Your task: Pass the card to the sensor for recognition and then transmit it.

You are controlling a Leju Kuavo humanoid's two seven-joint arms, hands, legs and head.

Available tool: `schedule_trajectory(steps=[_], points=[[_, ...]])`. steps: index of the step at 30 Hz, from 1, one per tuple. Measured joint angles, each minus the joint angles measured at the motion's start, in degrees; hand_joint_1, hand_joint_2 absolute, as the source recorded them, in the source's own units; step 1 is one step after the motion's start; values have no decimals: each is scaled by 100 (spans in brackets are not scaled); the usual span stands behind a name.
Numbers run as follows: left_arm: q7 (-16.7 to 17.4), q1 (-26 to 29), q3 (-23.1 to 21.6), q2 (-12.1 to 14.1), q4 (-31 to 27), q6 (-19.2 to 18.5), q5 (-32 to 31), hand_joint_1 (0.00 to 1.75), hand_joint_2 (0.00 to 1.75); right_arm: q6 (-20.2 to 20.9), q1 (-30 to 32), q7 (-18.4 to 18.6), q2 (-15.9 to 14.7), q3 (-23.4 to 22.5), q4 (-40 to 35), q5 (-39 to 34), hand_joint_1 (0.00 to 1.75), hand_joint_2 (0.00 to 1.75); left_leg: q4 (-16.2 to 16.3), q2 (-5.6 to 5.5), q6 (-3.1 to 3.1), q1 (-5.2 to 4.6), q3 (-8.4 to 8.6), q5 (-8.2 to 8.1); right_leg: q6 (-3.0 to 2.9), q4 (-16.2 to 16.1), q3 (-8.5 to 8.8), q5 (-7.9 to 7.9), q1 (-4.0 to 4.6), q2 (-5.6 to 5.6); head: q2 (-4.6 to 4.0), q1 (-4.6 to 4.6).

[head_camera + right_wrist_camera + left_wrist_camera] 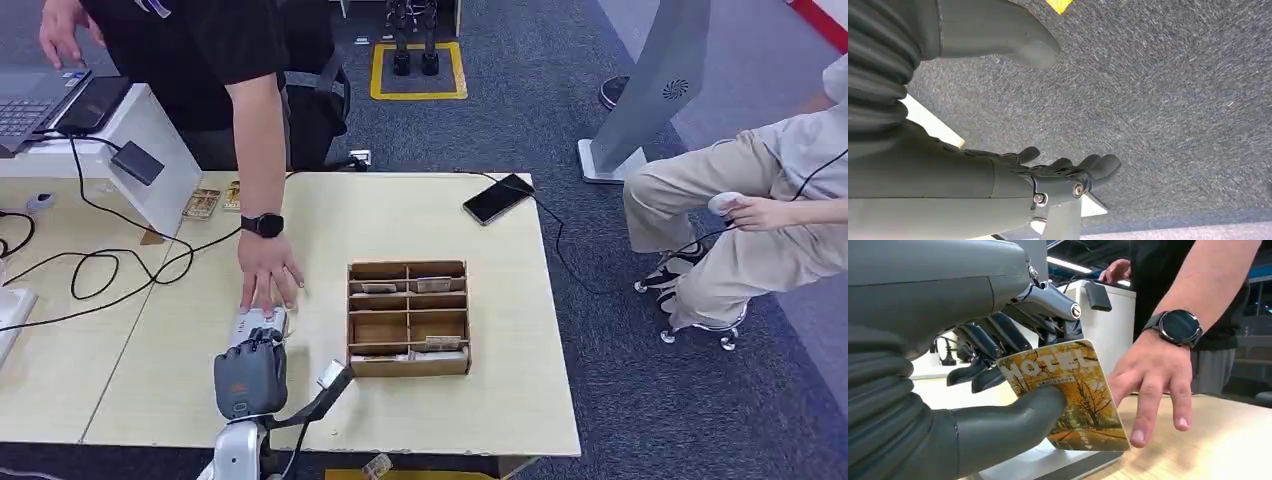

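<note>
Left hand [998,390]: nearest the wrist camera; thumb and dark fingers pinch the card.
Card [1068,395]: yellow autumn print, upright in the pinch, lower edge just above the sensor.
Sensor [262,322]: small white unit on the worktop [480,400], in front of the left hand in the head view; a person's hand [268,272] rests on its far end.
Step in hand: judged to be the presenting of the card to the sensor.
How to do it well: keep the pinch firm, lower the card flat and close over the reader face, hold steady, and stay off the person's fingers just beside it.
Risk: a tilted card may not read, or may slip from the pinch.
Box [408,318]: compartmented tray near the sensor, likely where the card goes after.
Right hand [1068,175]: hangs over grey carpet, fingers extended, holding nothing.
</note>
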Motion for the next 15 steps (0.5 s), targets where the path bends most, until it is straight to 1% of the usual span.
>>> schedule_trajectory(steps=[3,8,15], points=[[-26,2,22,-7,0,4,0,175,175,-2,0,0,0,2,4,-4,0,175,0,0,0,0,0,0,0,0,0,0,0,0,0,0],[-247,14,140,-94,50,2,0,175,175,0,0,-13,0,0,18,-7,0,175,0,-1,0,0,0,0,0,0,0,0,0,-2,0,0],[-571,1,372,-256,359,2,15,175,175,0,0,-46,-9,2,59,-44,0,175,0,0,0,-1,0,0,0,0,0,0,0,-1,0,0]])
